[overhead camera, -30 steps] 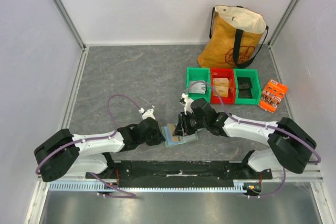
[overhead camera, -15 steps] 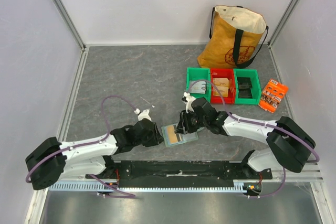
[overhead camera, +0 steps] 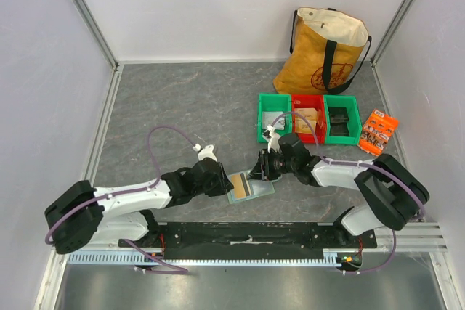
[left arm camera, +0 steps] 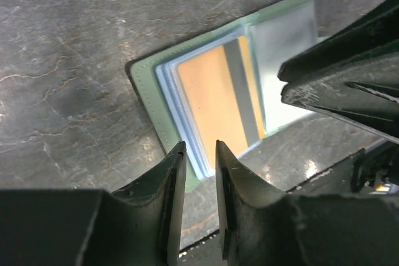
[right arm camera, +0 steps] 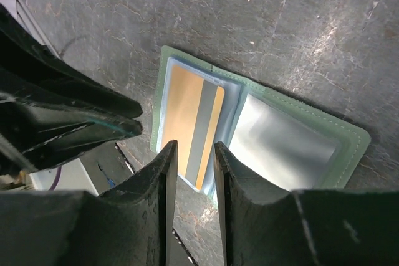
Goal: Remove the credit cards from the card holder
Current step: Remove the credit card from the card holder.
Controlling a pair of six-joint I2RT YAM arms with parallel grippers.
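Observation:
The card holder lies spread open and flat on the grey table between my two arms, pale green with blue-grey pockets. A tan-gold credit card with a grey stripe sits in its left pocket. The other pocket shows only a shiny panel. My left gripper hovers at the holder's left edge, jaws slightly apart and empty. From the right, my right gripper hangs over the card's end, open a little, holding nothing.
Behind the right arm stands a row of bins: green, red, green. A tan tote bag stands at the back right. An orange packet lies by the right wall. The black base rail runs just below the holder.
My left gripper has gone from shut to slightly open, drew back and returned to the holder's left edge. The right gripper shifted a little right. The holder now lies more exposed.

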